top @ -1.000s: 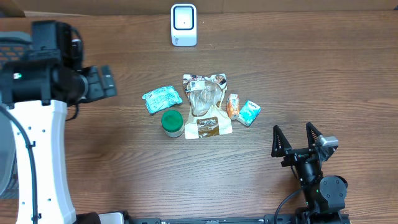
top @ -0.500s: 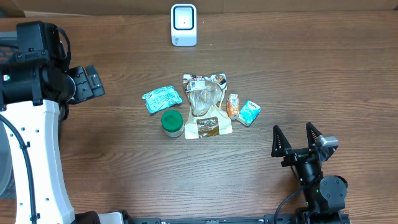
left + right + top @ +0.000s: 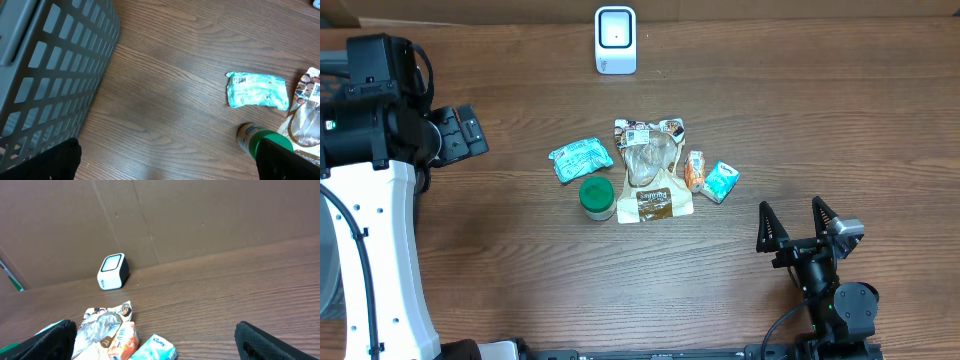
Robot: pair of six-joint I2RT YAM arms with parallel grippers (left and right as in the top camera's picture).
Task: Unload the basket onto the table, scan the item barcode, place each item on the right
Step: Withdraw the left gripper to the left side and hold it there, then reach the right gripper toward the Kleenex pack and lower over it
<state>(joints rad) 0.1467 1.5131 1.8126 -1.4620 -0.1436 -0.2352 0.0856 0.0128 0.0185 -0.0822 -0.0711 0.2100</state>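
Your left gripper (image 3: 476, 134) spread wide, teal packet (image 3: 581, 159) well off to its right, your right gripper (image 3: 790, 208) likewise spread, tissue pack (image 3: 722, 181) near, up-left of it

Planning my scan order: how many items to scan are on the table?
5: teal packet at left, green-capped bottle beside it, clear snack bag in the middle, orange packet and Kleenex pack at right. More may hide beneath the bag.

The scanner (image 3: 615, 40) is white, the table (image 3: 770, 110) brown wood-grain. The packet (image 3: 581, 157) is teal, the jar (image 3: 597, 197) green-capped, the pouch (image 3: 653, 170) clear with a brown label, the basket (image 3: 45, 65) grey lattice.
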